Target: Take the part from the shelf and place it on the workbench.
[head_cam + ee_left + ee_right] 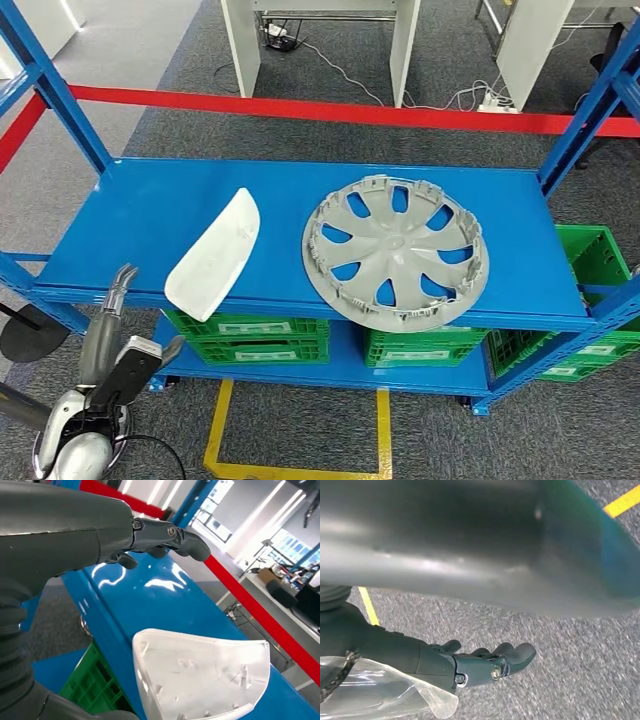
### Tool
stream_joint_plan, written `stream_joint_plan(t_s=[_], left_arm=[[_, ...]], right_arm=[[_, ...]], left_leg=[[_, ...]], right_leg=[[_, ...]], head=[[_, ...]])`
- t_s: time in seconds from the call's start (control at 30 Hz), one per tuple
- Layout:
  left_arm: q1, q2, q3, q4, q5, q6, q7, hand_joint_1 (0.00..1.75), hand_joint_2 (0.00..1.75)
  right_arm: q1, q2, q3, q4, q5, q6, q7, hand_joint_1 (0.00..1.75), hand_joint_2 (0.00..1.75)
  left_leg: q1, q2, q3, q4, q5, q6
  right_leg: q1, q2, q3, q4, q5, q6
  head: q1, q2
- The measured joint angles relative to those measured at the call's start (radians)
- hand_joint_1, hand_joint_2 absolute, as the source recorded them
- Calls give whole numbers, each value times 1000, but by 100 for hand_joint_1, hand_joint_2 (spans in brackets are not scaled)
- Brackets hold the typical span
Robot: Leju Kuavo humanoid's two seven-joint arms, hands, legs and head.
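Blue shelf [151, 215] bears one white part [215, 255], one grey hubcap [395, 250].

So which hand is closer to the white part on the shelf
Left. The left hand hovers open just beside the white part at the shelf edge; the right hand hangs over the carpet floor, away from it.

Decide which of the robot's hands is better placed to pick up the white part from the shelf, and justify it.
Left. The left hand is raised, open, just below the shelf edge beside the white part, which overhangs that edge. The right hand hangs over the carpeted floor, away from the shelf.
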Motion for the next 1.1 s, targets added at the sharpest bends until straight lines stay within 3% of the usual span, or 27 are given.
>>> stream_joint_plan(t_s=[0.3, 1.1], left_arm=[[-43, 7, 0, 20, -59, -29, 18, 0, 175], [-55, -47, -66, 96, -34, -44, 17, 0, 175]], right_arm=[[-37, 0, -103, 24, 91, 27, -25, 0, 0], [-98, 0, -213, 96, 211, 36, -84, 0, 0]], left_leg=[[0, 0, 0, 0, 0, 0], [0, 0, 0, 0, 0, 0]], right_leg=[[0, 0, 0, 0, 0, 0], [0, 0, 0, 0, 0, 0]], head=[[0, 0], [0, 0]])
